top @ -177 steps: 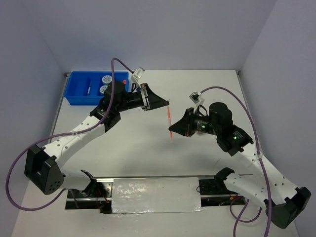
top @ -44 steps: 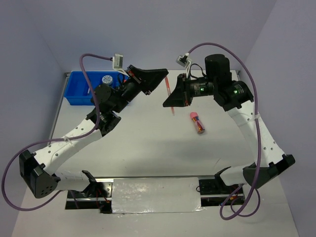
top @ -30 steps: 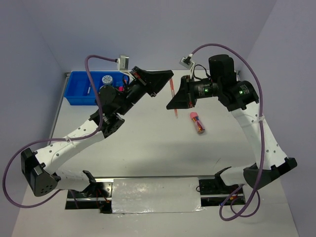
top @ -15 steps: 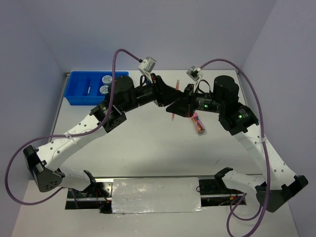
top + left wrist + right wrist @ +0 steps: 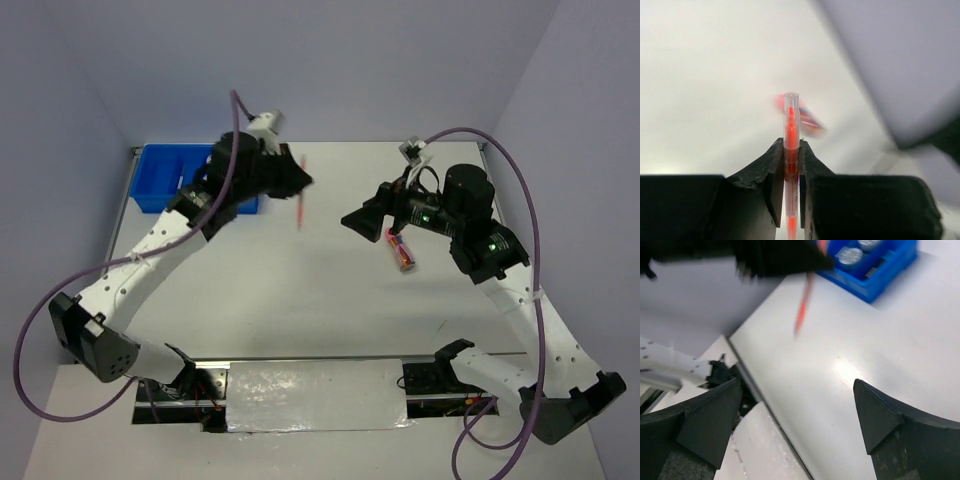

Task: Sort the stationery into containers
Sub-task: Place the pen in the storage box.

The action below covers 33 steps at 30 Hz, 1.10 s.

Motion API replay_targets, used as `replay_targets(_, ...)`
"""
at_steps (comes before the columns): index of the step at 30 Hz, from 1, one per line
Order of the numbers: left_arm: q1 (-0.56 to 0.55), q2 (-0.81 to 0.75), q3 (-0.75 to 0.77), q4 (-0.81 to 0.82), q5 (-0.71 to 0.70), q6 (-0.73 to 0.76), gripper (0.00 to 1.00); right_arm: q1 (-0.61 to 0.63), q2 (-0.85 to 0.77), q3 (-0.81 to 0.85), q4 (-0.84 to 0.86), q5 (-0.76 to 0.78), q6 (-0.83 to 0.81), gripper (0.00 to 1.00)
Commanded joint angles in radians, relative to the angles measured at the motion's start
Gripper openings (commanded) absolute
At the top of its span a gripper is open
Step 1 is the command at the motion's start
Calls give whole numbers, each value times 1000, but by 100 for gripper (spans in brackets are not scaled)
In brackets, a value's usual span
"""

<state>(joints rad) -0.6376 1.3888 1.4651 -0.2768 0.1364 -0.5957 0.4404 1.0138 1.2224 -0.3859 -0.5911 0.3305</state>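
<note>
My left gripper (image 5: 296, 184) is shut on a thin orange pen (image 5: 300, 212), which hangs above the table just right of the blue tray (image 5: 152, 196). In the left wrist view the pen (image 5: 791, 125) stands upright, pinched between the fingers of the gripper (image 5: 791, 146). My right gripper (image 5: 354, 220) hovers mid-table, open and holding nothing. Its wrist view shows the gripper (image 5: 796, 390) with jaws wide apart, facing the pen (image 5: 804, 305) and the tray (image 5: 885, 275), which holds two round discs (image 5: 850, 255). A pink-capped tube (image 5: 401, 250) lies on the table under the right arm.
The left arm covers the tray's right part in the top view. Grey walls close the table at the back and sides. A foil-covered plate (image 5: 315, 395) lies between the arm bases at the near edge.
The right gripper let go of the orange pen and opened wide. The left gripper took the pen and swung left with it toward the tray.
</note>
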Motion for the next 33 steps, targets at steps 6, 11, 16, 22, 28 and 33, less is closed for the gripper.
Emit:
replay_targets(6,435,248,142,-127,-534,440,0,-20,-210,-179,-84,156,11,100)
replay_targets(11,513,455,285,20,-599,585,0,-19,-311,-231,-132,100,51,100)
replay_targets(16,539,622,409,79,-670,685,0,-19,-365,-264,-197,60,65,100)
replay_targets(22,593,697,431,134,-626,675,0,-19,-354,-253,-271,56,44,100)
replay_targets(28,630,776,480,145,-627,666,0,-19,-294,-264,-242,28,57,100)
replay_targets(33,682,806,452,166,-609,646,9,-17,-250,-262,-196,28,68,100)
